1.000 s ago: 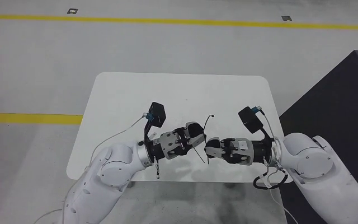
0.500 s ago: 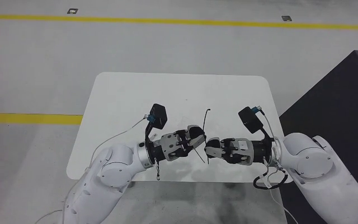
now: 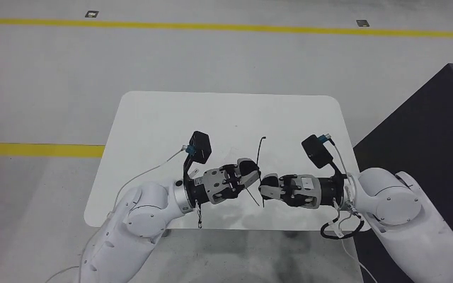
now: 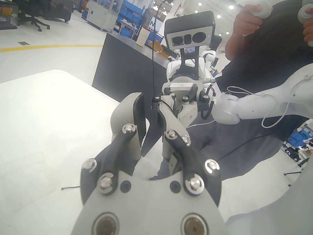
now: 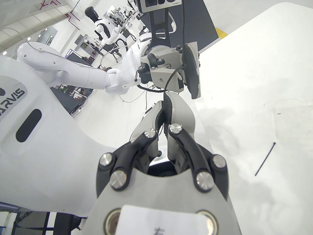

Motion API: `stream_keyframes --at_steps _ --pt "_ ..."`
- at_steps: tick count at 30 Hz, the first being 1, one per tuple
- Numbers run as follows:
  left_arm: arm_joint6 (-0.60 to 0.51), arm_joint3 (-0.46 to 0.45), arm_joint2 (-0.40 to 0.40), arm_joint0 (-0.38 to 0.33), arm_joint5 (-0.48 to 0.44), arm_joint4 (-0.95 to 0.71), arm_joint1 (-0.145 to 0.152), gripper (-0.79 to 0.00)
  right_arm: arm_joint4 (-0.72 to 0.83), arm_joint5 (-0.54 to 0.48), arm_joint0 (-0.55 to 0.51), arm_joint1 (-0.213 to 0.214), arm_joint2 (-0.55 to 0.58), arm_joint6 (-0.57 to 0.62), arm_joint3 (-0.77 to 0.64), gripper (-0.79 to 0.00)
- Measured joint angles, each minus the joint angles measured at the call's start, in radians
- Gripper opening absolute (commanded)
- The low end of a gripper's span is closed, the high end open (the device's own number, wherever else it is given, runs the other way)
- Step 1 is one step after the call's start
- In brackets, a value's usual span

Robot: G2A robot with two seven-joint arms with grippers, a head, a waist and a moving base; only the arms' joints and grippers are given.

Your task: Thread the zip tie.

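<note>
Top view: right gripper [image 3: 263, 188] pinched shut on zip tie [image 3: 261, 151] held up over table [image 3: 212, 113], left gripper [image 3: 250, 171] nearly shut just beside it, so could easily close off-line, flex the thin bendy zip tie away or tug it out of the pinch.
</note>
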Motion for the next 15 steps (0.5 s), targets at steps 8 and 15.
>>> stream_keyframes --at_steps 8,15 --pt "-0.004 -0.001 -0.003 0.001 0.002 0.001 -0.002 -0.73 0.0 0.0 0.0 0.0 0.0 0.0 0.0 -0.785" --pt "-0.009 0.0 -0.004 0.002 0.002 0.001 -0.004 -0.785 0.0 0.0 0.0 0.0 0.0 0.0 0.0 -0.785"
